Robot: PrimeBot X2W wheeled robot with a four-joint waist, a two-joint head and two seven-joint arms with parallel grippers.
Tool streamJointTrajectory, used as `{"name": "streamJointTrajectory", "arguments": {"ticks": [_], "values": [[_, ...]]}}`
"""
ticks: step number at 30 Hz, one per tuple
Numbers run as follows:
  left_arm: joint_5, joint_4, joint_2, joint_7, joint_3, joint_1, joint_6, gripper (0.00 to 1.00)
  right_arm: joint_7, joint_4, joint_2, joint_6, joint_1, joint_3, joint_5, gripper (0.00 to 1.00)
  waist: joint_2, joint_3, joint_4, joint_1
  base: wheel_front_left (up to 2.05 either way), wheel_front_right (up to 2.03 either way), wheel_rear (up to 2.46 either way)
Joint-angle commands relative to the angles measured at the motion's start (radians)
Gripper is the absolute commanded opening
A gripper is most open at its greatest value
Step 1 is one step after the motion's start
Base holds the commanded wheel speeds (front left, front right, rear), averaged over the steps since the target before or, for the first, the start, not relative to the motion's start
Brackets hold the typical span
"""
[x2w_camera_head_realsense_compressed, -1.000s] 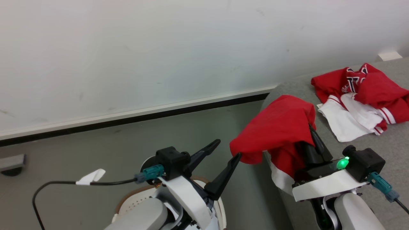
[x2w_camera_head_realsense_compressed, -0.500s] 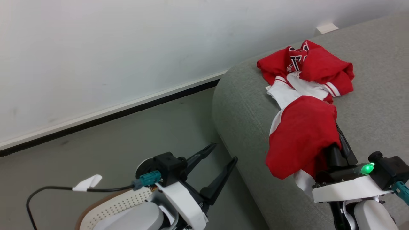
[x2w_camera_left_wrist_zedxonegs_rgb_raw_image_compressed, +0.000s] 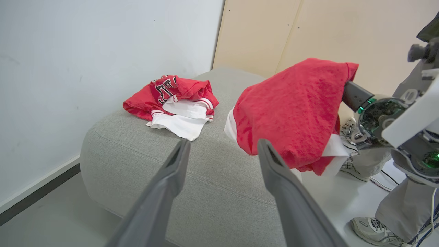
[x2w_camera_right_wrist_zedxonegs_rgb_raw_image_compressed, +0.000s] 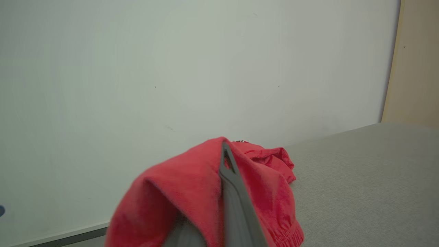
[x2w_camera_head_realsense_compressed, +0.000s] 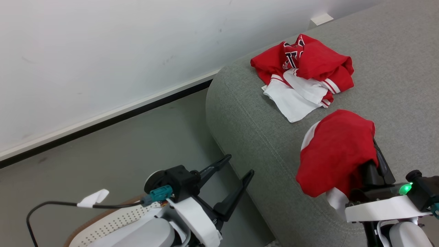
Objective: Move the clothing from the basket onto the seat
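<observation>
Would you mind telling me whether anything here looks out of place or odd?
Slightly odd: the held jersey is draped like a hood over the shut right gripper, hiding most of its fingers. The other jersey lies crumpled on the seat. Nothing looks damaged.

Text on the crumpled jersey (x2w_camera_head_realsense_compressed: 308,65): black lettering (x2w_camera_head_realsense_compressed: 291,56) edged in white, bunched into folds where the garment lies on the seat (x2w_camera_head_realsense_compressed: 247,113); only broken strokes show, no whole word.
Same lettering, left wrist view (x2w_camera_left_wrist_zedxonegs_rgb_raw_image_compressed: 164,87): curved letter parts, too creased to read.
Nearer jersey (x2w_camera_head_realsense_compressed: 336,151): plain red and white cloth.
White tag (x2w_camera_head_realsense_compressed: 93,198) on the cable (x2w_camera_head_realsense_compressed: 116,206): too small to tell any print.
</observation>
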Motion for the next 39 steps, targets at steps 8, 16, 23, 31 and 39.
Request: {"name": "streamJointTrajectory", "arguments": {"ticks": [8,16,23,31,39], "values": [[0.015,-0.007,0.012,-0.006,-0.001,-0.012,-0.001,1.0,0.0,0.001,-0.023,-0.002,-0.039,-0.041,-0.038,0.0,-0.0001,0.029,0.021,0.0,0.0,0.0,0.0],[0.045,-0.032,0.042,-0.013,-0.004,-0.031,0.0,1.0,0.048,0.057,-0.066,-0.002,-0.182,-0.117,-0.119,0.0,-0.0001,0.086,0.051,0.0,0.0,0.0,0.0],[0.074,-0.069,0.071,-0.013,0.001,-0.056,-0.002,1.0,0.146,0.02,-0.153,-0.002,-0.296,-0.233,-0.132,0.0,-0.0001,0.172,0.1,0.0,0.0,0.0,0.0],[0.086,-0.118,0.117,0.001,0.002,-0.087,-0.014,1.0,0.266,0.117,-0.255,-0.002,-0.417,-0.349,-0.136,0.0,-0.0001,0.299,0.159,0.0,0.0,0.0,0.0],[0.09,-0.142,0.153,0.003,0.021,-0.107,-0.013,1.0,0.321,0.266,-0.299,-0.002,-0.551,-0.38,-0.201,0.0,-0.0001,0.402,0.189,0.0,0.0,0.0,0.0]]}}
